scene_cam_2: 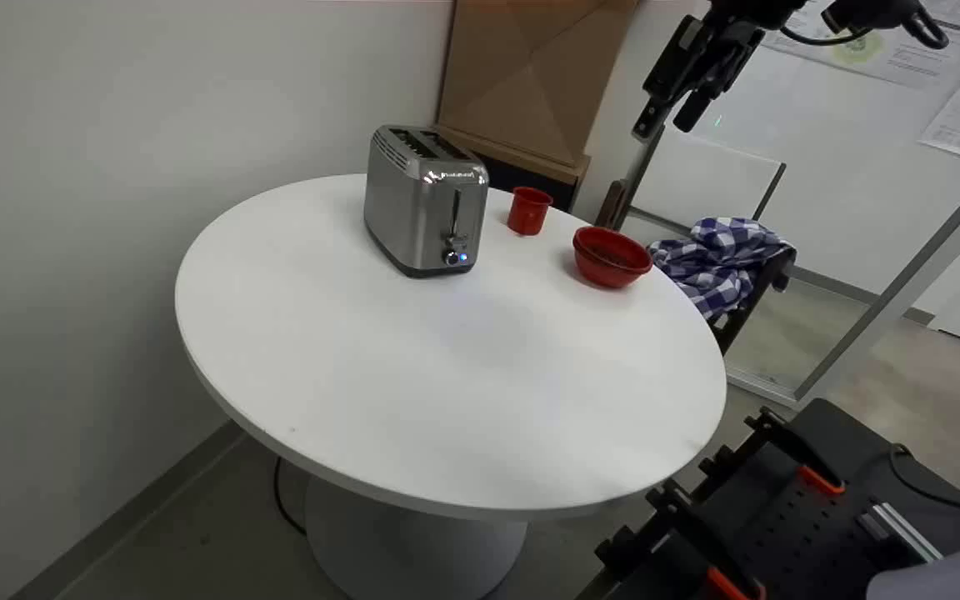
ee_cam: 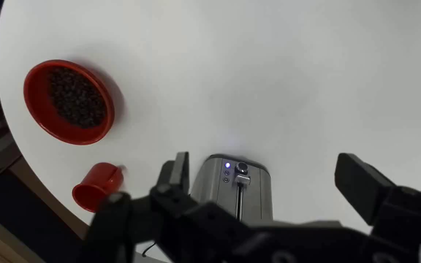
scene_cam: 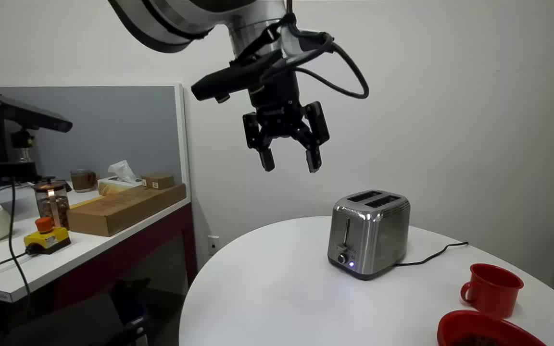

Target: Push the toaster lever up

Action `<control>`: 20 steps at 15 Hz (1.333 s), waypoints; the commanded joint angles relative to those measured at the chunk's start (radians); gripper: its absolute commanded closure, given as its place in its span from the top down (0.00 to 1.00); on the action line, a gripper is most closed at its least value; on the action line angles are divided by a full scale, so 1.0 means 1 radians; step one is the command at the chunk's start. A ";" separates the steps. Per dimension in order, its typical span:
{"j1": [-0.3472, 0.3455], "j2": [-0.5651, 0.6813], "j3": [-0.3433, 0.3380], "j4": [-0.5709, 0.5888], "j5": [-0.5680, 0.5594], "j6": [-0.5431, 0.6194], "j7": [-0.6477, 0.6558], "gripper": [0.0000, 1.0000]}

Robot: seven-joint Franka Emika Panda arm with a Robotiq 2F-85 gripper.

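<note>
The silver toaster (scene_cam: 386, 240) stands upright on the white round table; it also shows in an exterior view (scene_cam_2: 401, 196). Its lever (ee_cam: 242, 179) sits at the low end of the vertical slot, just above the round dial (ee_cam: 241, 168). A blue light beside the dial is lit. The lever also shows in both exterior views (scene_cam: 342, 248) (scene_cam_2: 457, 241). My gripper (scene_cam: 290, 162) is open and empty, high above the table and apart from the toaster. In the wrist view its fingers (ee_cam: 263, 162) are wide apart, and the gripper body hides the toaster's upper part.
A red mug (scene_cam: 493, 290) and a red bowl (scene_cam_2: 611, 260) with dark beans stand on the table (scene_cam_2: 447, 417) near the toaster. A black cord (scene_cam: 431, 258) runs from the toaster. A wall stands behind it. A desk (scene_cam: 128, 218) with boxes stands beside the table.
</note>
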 commanded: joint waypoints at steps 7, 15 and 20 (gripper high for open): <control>-0.016 0.062 0.012 0.069 -0.012 -0.041 0.048 1.00; -0.064 0.445 0.002 0.254 -0.155 0.035 0.074 1.00; -0.035 0.701 -0.044 0.371 -0.297 0.170 0.163 1.00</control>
